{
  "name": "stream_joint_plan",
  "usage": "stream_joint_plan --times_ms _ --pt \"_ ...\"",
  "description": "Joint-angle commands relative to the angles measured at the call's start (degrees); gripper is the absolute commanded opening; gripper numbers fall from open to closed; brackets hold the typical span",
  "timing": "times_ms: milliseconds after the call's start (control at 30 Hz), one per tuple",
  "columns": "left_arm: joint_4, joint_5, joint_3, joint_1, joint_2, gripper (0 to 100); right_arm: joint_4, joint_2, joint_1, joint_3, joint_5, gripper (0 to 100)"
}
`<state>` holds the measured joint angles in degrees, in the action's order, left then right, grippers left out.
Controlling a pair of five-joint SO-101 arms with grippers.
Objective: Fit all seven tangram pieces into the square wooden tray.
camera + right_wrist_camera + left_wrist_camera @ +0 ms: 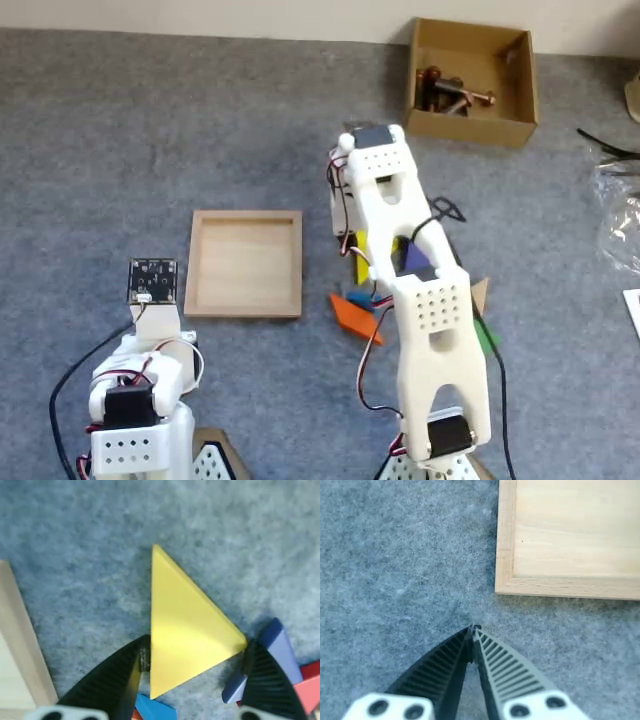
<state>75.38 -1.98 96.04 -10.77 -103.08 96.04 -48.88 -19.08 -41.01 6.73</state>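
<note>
The yellow triangle (185,630) lies flat on the grey bench (120,150), just beside the tray (245,262). Its long edge faces the tray and its square corner points at a blue piece (272,650). The right end effector (196,654) is spread wide across it, one finger against the long edge and the other at the square corner. The left end effector (473,630) has its tips pressed together, holding nothing, near a tray corner.

Closed left tool (472,629), spread right tool (196,653)
</note>
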Motion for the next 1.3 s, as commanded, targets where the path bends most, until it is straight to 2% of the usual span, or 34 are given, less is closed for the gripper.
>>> stream_joint_plan --times_ms 0,167,1267 --pt "0.44 -0.18 1.19 -0.48 0.4 0 0.13 0.92 0.66 -2.95 -1.58 28.6" --pt "0.44 -0.18 1.19 -0.48 0.4 0 -4.18 0.92 0.75 -2.68 -1.93 28.6" --pt "0.44 -0.18 1.19 -0.48 0.4 0 -2.77 1.01 0.4 1.8 -1.85 28.2"
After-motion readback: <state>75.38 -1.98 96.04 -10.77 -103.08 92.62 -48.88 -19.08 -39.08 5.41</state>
